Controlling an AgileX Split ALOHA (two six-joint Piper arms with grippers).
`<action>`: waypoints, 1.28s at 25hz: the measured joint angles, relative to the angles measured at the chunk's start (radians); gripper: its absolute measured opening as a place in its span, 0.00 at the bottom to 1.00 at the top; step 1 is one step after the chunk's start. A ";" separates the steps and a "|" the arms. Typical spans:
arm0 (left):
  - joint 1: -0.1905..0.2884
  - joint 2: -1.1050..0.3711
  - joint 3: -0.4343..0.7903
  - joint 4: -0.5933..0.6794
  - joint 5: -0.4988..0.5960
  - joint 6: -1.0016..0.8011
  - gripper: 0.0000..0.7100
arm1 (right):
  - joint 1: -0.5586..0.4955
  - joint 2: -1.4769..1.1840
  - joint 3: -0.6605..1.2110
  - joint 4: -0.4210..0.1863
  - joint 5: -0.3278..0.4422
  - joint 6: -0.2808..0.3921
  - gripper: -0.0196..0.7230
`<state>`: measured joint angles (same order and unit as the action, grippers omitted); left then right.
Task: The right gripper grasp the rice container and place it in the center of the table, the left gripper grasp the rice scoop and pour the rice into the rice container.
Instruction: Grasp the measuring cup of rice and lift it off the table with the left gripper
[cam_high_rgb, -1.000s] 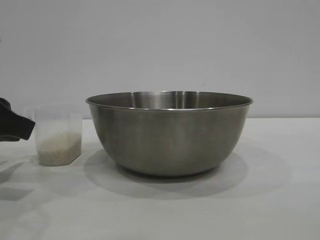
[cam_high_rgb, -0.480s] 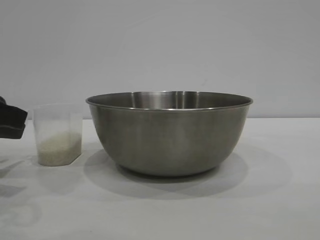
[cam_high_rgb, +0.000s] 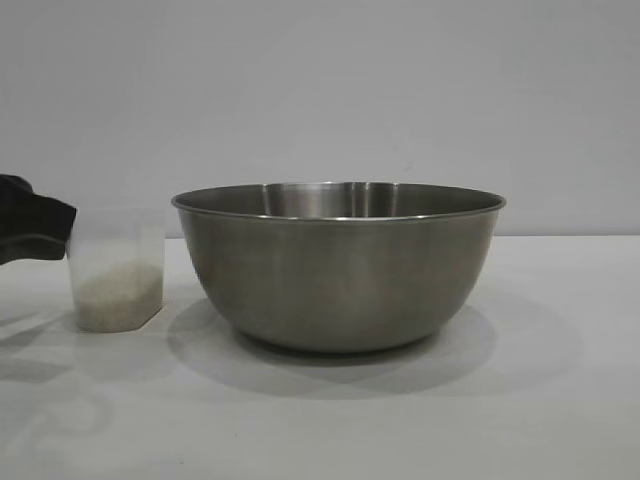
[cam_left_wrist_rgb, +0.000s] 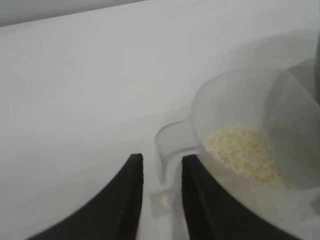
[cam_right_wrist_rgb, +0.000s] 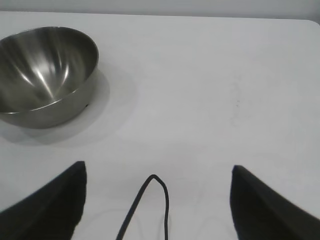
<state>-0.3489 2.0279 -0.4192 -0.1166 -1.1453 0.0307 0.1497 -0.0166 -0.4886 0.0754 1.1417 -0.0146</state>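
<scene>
- The left gripper (cam_left_wrist_rgb: 161, 167) sat at the cup's (cam_high_rgb: 116, 272) handle (cam_left_wrist_rgb: 172, 142), on the side of the cup away from the bowl (cam_high_rgb: 338, 262).
- Its two black fingers (cam_left_wrist_rgb: 131, 187) stood a narrow gap apart, with the lower end of the handle lying in that gap.
- The wrist view did not settle whether the fingers were pressing on the handle, so a firm hold could not be told.
- In the exterior view the same gripper (cam_high_rgb: 45, 232) showed as a dark shape at the cup's rim, on its outer side.
- The cup was clear plastic, upright on the table (cam_high_rgb: 560, 400), with its open mouth up.
- Rice (cam_left_wrist_rgb: 245, 154) lay in a loose cream heap in the bottom of the cup, filling only the lower part (cam_high_rgb: 115, 295).
- The bowl, wide and made of brushed steel, stood upright just beside the cup, near the middle of the table; the two did not appear to touch.
- The bowl's rim rose higher than the cup's rim.
- In the right wrist view the bowl's (cam_right_wrist_rgb: 45, 75) inside looked bare and shiny.
- The right gripper (cam_right_wrist_rgb: 158, 200) was well apart from the bowl, above bare table, with its fingers (cam_right_wrist_rgb: 55, 197) spread wide and nothing between them.
- A thin black cable (cam_right_wrist_rgb: 150, 200) looped between those fingers, close to the camera.
</scene>
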 joint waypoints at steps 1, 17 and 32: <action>0.000 0.007 -0.009 0.002 0.000 0.000 0.21 | 0.000 0.000 0.000 0.000 0.000 0.000 0.71; 0.000 0.025 -0.067 0.057 0.000 0.024 0.00 | 0.000 0.000 0.000 0.000 0.000 0.000 0.71; 0.000 -0.274 -0.127 0.107 0.014 0.379 0.00 | 0.000 0.000 0.000 0.000 0.000 0.000 0.71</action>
<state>-0.3489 1.7540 -0.5458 -0.0096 -1.1313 0.4097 0.1497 -0.0166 -0.4886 0.0754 1.1417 -0.0146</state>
